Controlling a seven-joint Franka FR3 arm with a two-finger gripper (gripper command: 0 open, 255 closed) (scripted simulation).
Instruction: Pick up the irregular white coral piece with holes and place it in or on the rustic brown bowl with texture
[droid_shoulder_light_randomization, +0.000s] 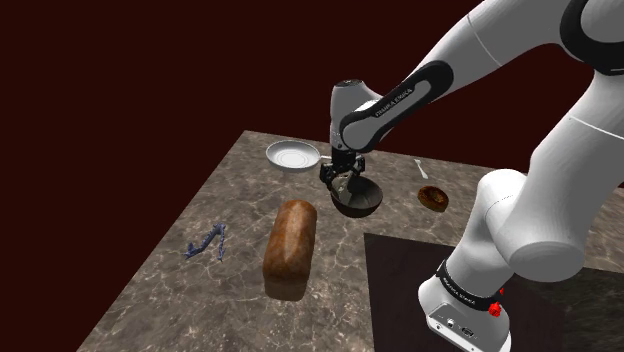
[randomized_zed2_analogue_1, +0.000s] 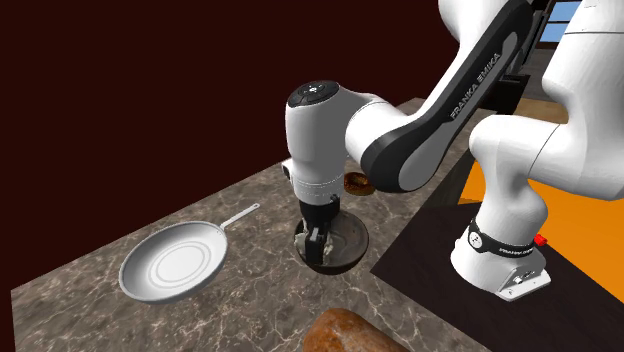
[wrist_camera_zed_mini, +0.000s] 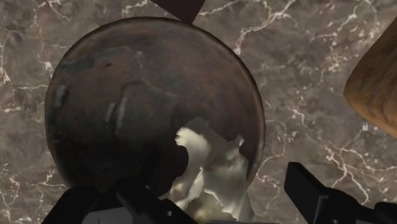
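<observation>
The brown textured bowl (wrist_camera_zed_mini: 140, 108) stands on the marble table, right under my gripper (wrist_camera_zed_mini: 213, 184). The white coral piece (wrist_camera_zed_mini: 213, 175) lies inside the bowl against its near inner wall, between my fingers. The fingers stand apart: one black finger (wrist_camera_zed_mini: 149, 203) is beside the coral, while the other (wrist_camera_zed_mini: 308, 191) is clear of it, outside the bowl's rim. In the shoulder view the gripper (droid_shoulder_light_randomization: 344, 183) hangs low over the bowl (droid_shoulder_light_randomization: 362, 200). The second exterior view has the gripper (randomized_zed2_analogue_1: 318, 238) dipping into the bowl (randomized_zed2_analogue_1: 345, 245).
A brown bread loaf (droid_shoulder_light_randomization: 290, 237) lies close to the bowl, toward the shoulder view's lower left. A white frying pan (randomized_zed2_analogue_1: 175, 262) sits beyond it. A blue twisted item (droid_shoulder_light_randomization: 205, 241) and a small brown ring-shaped item (droid_shoulder_light_randomization: 433, 197) also lie on the table (droid_shoulder_light_randomization: 230, 185).
</observation>
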